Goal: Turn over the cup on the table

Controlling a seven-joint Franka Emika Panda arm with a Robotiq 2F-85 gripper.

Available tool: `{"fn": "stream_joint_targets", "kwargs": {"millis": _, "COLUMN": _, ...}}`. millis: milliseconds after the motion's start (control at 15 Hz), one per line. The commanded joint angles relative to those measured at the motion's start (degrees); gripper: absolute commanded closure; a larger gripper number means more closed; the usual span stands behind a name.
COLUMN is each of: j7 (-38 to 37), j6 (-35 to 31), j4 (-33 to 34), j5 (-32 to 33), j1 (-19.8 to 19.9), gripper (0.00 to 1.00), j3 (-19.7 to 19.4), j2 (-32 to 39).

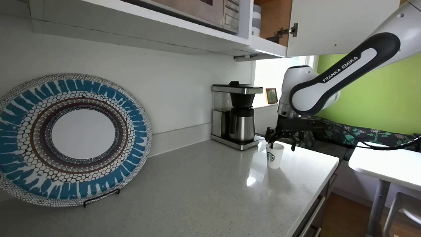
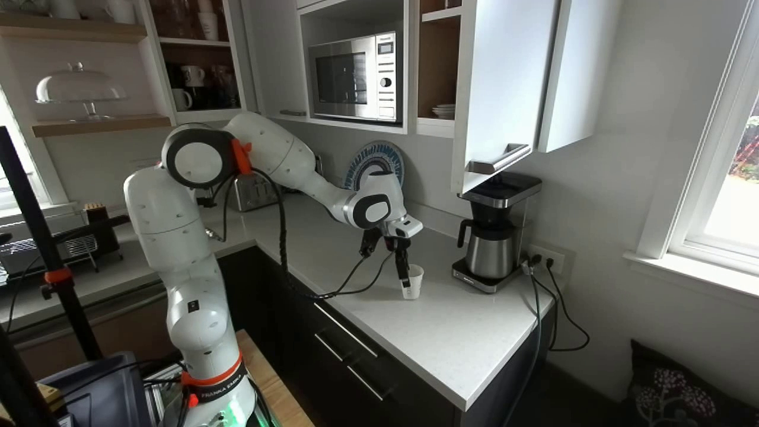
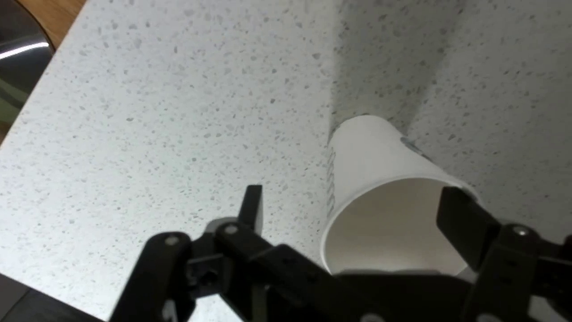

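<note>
The cup stands upright on the pale countertop, the table, with its mouth up and a dark round mark on its side. It also shows in an exterior view and in the wrist view, where its open mouth faces the camera. My gripper is open at the cup's rim, pointing down. In the wrist view the left finger is outside the cup, apart from it. The right finger overlaps the far right rim; I cannot tell whether its tip is inside the cup or just above it.
A coffee maker with a steel carafe stands near the cup by the wall. A large patterned round plate leans on the wall. An open cabinet door hangs above. The countertop's front edge is close to the cup.
</note>
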State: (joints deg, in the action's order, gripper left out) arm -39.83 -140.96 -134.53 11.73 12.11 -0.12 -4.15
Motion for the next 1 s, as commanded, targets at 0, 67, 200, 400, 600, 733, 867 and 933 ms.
{"fn": "stream_joint_targets", "kwargs": {"millis": 0, "j7": 3.11, "j6": 4.63, "j4": 1.44, "j5": -6.91, "j1": -2.69, "gripper": 0.00, "j3": -1.87, "j2": 0.48}}
{"fn": "stream_joint_targets", "kwargs": {"millis": 67, "j7": 3.25, "j6": 6.25, "j4": 1.62, "j5": -7.94, "j1": -2.98, "gripper": 0.00, "j3": -1.98, "j2": 0.33}}
{"fn": "stream_joint_targets", "kwargs": {"millis": 200, "j7": 2.72, "j6": 10.60, "j4": 2.16, "j5": -8.45, "j1": -3.33, "gripper": 0.00, "j3": -2.05, "j2": 0.00}}
{"fn": "stream_joint_targets", "kwargs": {"millis": 400, "j7": 2.21, "j6": 15.71, "j4": 3.10, "j5": -8.84, "j1": -3.68, "gripper": 0.00, "j3": -2.26, "j2": 0.07}}
{"fn": "stream_joint_targets", "kwargs": {"millis": 600, "j7": 2.28, "j6": 19.04, "j4": 3.94, "j5": -9.94, "j1": -3.89, "gripper": 0.00, "j3": -2.48, "j2": 0.56}}
{"fn": "stream_joint_targets", "kwargs": {"millis": 733, "j7": 2.19, "j6": 20.83, "j4": 4.20, "j5": -10.04, "j1": -3.99, "gripper": 0.00, "j3": -2.50, "j2": 0.63}}
{"fn": "stream_joint_targets", "kwargs": {"millis": 867, "j7": 1.73, "j6": 22.37, "j4": 4.38, "j5": -9.75, "j1": -4.04, "gripper": 0.00, "j3": -2.58, "j2": 0.44}}
{"fn": "stream_joint_targets", "kwargs": {"millis": 933, "j7": 1.54, "j6": 22.68, "j4": 4.36, "j5": -9.32, "j1": -4.01, "gripper": 0.00, "j3": -2.63, "j2": 0.30}}
